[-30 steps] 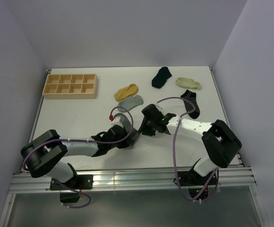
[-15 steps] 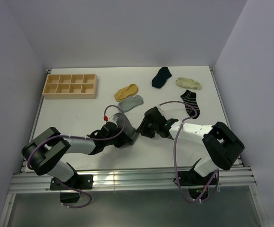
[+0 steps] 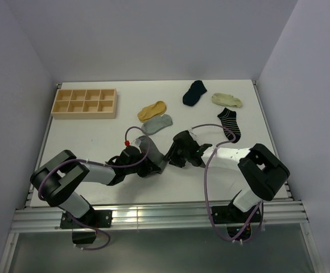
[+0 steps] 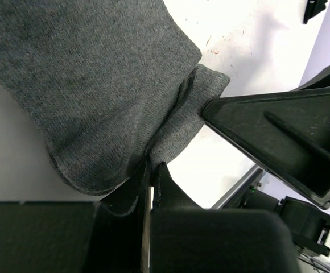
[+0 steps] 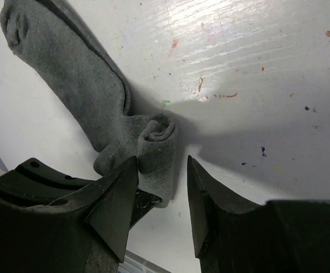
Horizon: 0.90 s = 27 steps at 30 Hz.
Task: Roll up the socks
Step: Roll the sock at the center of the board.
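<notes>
Top external view: the two arms meet in the lower middle of the frame. The dark grey sock (image 3: 156, 156) lies there between the left gripper (image 3: 148, 165) and the right gripper (image 3: 173, 156). The other socks (image 3: 157, 123) lie flat and unrolled in the upper part of the frame, and a wooden tray (image 3: 84, 102) stands at the upper left.

Left wrist view: the left gripper is pinched tight on the edge of the dark grey sock, at the lower middle of the frame. One of the right gripper's fingers (image 4: 267, 128) touches the folded corner of the sock at the right.

Right wrist view: the jaws of the right gripper stand apart, on either side of the small roll (image 5: 158, 133) at the sock's end. The finger on the left of the frame touches the fabric and the other is clear of it, so nothing is clamped.

The roll looks small and loose, and nothing presses on it, so I think it can spring open. A pull from the left gripper would drag it and unwind it. If the right jaws close here, they may catch only the lower flap and flatten the roll.
</notes>
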### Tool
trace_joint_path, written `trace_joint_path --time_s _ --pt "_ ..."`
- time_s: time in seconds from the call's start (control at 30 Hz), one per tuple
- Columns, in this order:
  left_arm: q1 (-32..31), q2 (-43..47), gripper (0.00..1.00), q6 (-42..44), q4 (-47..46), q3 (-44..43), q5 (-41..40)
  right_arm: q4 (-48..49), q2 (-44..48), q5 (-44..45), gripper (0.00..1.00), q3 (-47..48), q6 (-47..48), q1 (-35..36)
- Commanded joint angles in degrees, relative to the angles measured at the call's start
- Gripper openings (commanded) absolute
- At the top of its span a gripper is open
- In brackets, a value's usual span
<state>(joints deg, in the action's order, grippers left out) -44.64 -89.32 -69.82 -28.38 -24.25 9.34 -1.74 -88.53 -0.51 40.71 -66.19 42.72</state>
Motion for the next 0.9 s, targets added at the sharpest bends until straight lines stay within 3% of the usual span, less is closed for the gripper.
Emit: trace_joint_path --time_s 0.0,0.53,0.73,0.87 --pt "0.61 -2.00 0.00 -0.75 -0.27 1.57 1.37 3.49 -1.20 -0.44 0.47 -0.54 -0.87 -0.27" --pt "2.19 -3.76 0.00 -2.51 -3.26 3.24 3.66 5.96 -4.28 -1.42 0.43 -0.46 -0.78 -0.79" --pt "2.81 -4.20 0.00 -2.78 -4.23 3.42 4.63 4.73 -4.11 -0.72 0.30 0.33 0.63 -0.88" --pt "2.89 -4.72 0.00 -2.51 -4.05 3.07 4.98 2.80 -4.02 -0.10 0.07 1.65 1.68 -0.97"
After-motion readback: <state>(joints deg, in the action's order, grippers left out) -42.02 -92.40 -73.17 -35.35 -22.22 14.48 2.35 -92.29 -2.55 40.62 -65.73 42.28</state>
